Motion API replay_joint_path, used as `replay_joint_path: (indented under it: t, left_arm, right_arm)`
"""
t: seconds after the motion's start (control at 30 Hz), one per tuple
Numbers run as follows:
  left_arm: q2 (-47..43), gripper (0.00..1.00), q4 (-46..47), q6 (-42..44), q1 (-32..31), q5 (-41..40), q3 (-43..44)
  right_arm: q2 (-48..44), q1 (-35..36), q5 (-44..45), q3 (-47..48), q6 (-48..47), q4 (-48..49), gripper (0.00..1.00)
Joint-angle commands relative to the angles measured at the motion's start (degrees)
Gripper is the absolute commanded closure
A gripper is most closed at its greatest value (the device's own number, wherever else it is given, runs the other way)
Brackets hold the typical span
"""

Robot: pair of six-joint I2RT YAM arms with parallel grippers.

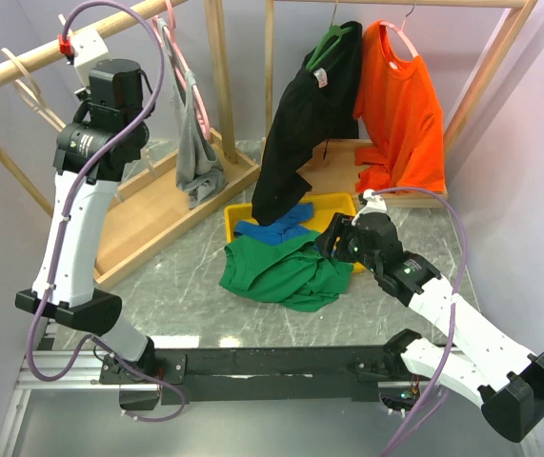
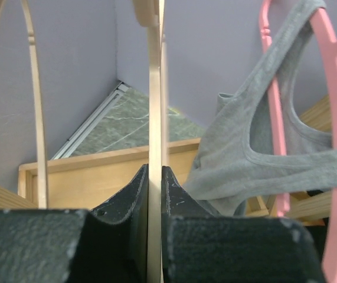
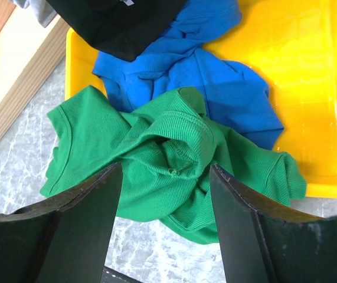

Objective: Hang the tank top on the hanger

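Nearest, along the counter's near edge, the black mounting bar (image 1: 272,364) carries both arm bases. Just beyond it, toward the middle of the counter, the tank top (image 1: 272,271) lies crumpled, its far side lapping the front lip of the yellow tray (image 3: 310,88) and touching the blue garment (image 3: 215,76). The right claw (image 3: 165,171) hangs over it, spread and holding nothing. Farthest, above the far left corner, the left claw (image 2: 154,177) is pressed together on the thin edge of the hanger (image 2: 154,106). A second wooden hanger (image 2: 36,130) is on one side, and the pink hanger (image 2: 277,135) with the grey top (image 2: 245,171) on the other. Done well, I judge, the pinch sits square and firm, and the hook lifts straight off the wooden pole (image 1: 5,74) without brushing either neighbour. The right claw should then take a strap or hemmed edge of green fabric only, well off the blue.
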Motion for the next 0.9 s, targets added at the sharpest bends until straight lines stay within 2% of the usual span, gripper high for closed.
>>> replay_joint_path:
  t: [0.0, 0.4, 0.63, 0.87]
  left_arm:
    - [-3.42, 0.99, 2.97, 0.36, -2.92, -2.49, -0.22]
    - [-13.08, 0.99, 1.56, -6.31, -14.26, -6.44, -13.5]
    - [-19.32, 0.99, 1.91, -8.87, -20.49, -4.78, -20.79]
    - [-22.4, 0.99, -2.39, -9.22, -24.02, -2.59, -17.9]
  right_arm:
    - [-0.09, -0.21, -0.29, 1.75, -0.6, 1.35, 0.32]
    - [-1.41, -0.21, -0.38, 1.05, -0.78, 0.99, 0.31]
    - [-1.67, -0.21, -0.38, 0.44, -1.13, 0.82, 0.31]
    - [-1.67, -0.21, 0.06, 0.0, -1.39, 0.56, 0.31]
